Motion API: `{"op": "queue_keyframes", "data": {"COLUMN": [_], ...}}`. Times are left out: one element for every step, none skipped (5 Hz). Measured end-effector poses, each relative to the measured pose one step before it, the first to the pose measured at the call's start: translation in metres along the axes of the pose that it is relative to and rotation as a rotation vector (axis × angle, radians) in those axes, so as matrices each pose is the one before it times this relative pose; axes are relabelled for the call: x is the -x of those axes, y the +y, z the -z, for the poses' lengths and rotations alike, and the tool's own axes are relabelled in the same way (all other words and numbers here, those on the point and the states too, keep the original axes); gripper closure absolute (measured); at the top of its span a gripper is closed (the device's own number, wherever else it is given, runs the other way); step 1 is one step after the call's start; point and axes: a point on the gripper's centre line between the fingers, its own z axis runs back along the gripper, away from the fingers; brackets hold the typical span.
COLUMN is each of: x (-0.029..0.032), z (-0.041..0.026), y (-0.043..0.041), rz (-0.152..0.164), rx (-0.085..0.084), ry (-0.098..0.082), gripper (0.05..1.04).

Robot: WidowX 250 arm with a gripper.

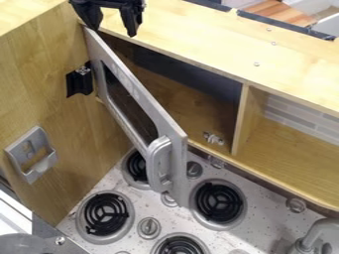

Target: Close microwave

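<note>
The gripper [114,29] hangs at the top left over the upper end of the microwave door, with its two fingers spread apart and nothing between them. Hinged at the left, the grey microwave door [147,98] stands swung out from the wooden microwave compartment [189,106], whose dark back shows to the door's right. The door's silver handle [157,166] is at its free lower end, above the stove and well away from the gripper. Inside the compartment's front edge sits a small metal catch [213,138].
Below the door lies the speckled stove top [175,221] with several black coil burners and knobs. A faucet [317,235] stands at the bottom right. A wooden side panel [43,79] with a silver holder [31,155] rises at the left. An open shelf [291,151] adjoins the compartment.
</note>
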Motion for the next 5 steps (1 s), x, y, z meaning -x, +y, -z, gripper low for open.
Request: {"op": "queue_keyframes", "data": {"x": [0.006, 0.01226, 0.01488, 0.0218, 0.02264], "z": [0.00788, 0.00849, -0.00076, -0.00394, -0.00059], "y": [-0.00099, 0.00906, 0.00879, 0.00519, 0.00055], "rz": [-0.0043, 0.088, 0.0644, 0.0631, 0.0663], "rx": [0.0072, 0.0093, 0.0015, -0.0162, -0.0228], "ry": [0.0297, 0.0055, -0.0164, -0.0191, 0.0093], "gripper": [0.085, 0.085, 0.085, 0.085, 0.085]}}
